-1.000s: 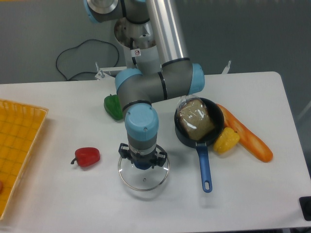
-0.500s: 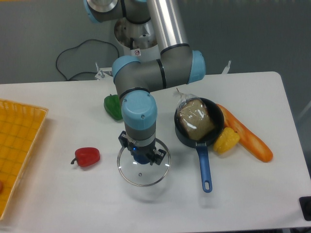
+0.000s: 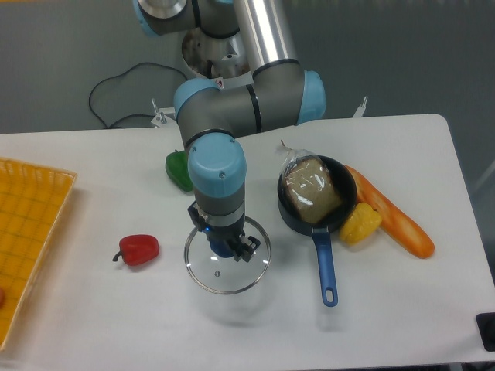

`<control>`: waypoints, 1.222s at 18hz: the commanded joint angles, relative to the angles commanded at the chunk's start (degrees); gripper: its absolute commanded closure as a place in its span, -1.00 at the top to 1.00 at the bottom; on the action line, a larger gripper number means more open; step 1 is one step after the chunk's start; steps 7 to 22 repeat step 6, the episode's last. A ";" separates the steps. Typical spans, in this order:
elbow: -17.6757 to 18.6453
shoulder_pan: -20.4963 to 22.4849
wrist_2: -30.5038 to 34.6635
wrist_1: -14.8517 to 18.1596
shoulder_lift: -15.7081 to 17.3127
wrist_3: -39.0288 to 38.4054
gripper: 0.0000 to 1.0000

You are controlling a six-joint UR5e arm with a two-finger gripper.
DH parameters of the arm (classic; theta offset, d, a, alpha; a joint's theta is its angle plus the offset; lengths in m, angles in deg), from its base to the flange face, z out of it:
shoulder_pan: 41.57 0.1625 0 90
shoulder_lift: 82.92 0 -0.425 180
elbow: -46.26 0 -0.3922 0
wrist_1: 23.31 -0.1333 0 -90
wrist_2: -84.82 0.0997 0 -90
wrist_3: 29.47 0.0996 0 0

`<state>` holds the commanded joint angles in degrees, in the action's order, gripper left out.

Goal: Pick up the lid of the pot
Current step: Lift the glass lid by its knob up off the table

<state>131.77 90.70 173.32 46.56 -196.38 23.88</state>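
- Across your white tabletop (image 3: 371, 332), the red pepper (image 3: 140, 251) and black pan (image 3: 343, 179) haven't moved.
- Your hand (image 3: 224, 231) grips the clear lid (image 3: 238, 277) by its blue knob (image 3: 222, 247), between pepper and pan.
- You've turned the hand; it and the lid sit higher in view.

Pot lid (image 3: 217, 283) central; pepper (image 3: 139, 251) to its left; basket (image 3: 39, 209) far left; vegetable (image 3: 178, 170) behind lid, leftward; pan (image 3: 349, 185) right of lid, handle (image 3: 326, 270) towards camera, wrapped packet (image 3: 312, 189) in pan; small vegetable (image 3: 361, 224) just beside pan, front right; carrot (image 3: 402, 226) right of both.
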 joint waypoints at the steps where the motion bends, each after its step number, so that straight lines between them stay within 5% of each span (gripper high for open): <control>1: 0.00 0.00 -0.09 -0.09 0.00 0.00 0.17; 22: 0.26 0.00 -0.09 0.00 0.00 0.00 0.17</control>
